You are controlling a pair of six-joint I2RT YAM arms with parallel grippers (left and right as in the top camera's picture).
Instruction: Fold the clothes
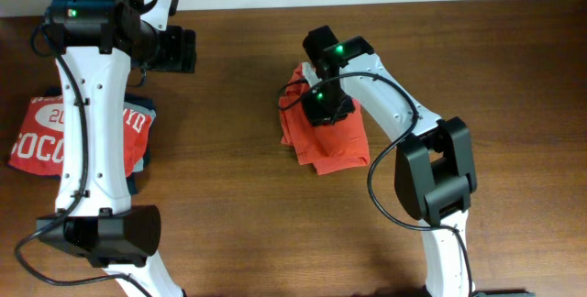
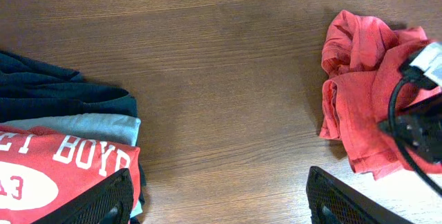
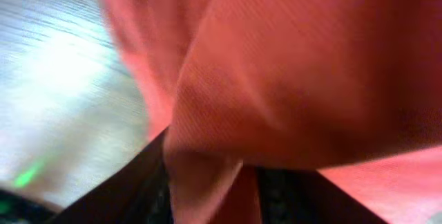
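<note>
The orange-red T-shirt [image 1: 335, 146] lies bunched in a small heap at the middle of the table. No lettering shows. My right gripper [image 1: 326, 104] is down on its upper part. In the right wrist view the cloth [image 3: 297, 79] fills most of the frame, and a fold of it is loose between the opening dark fingers [image 3: 214, 189]. My left gripper [image 1: 179, 49] is open and empty at the far left. In the left wrist view its fingers [image 2: 221, 207] are wide apart over bare wood, with the shirt [image 2: 359, 92] off to the right.
A stack of folded garments lies at the left edge. On top is a red shirt with white print [image 1: 37, 141] [image 2: 62, 169]. Beneath it are a grey-blue layer [image 2: 83, 127] and a navy layer [image 2: 55, 92]. Brown wood table [image 1: 229, 169].
</note>
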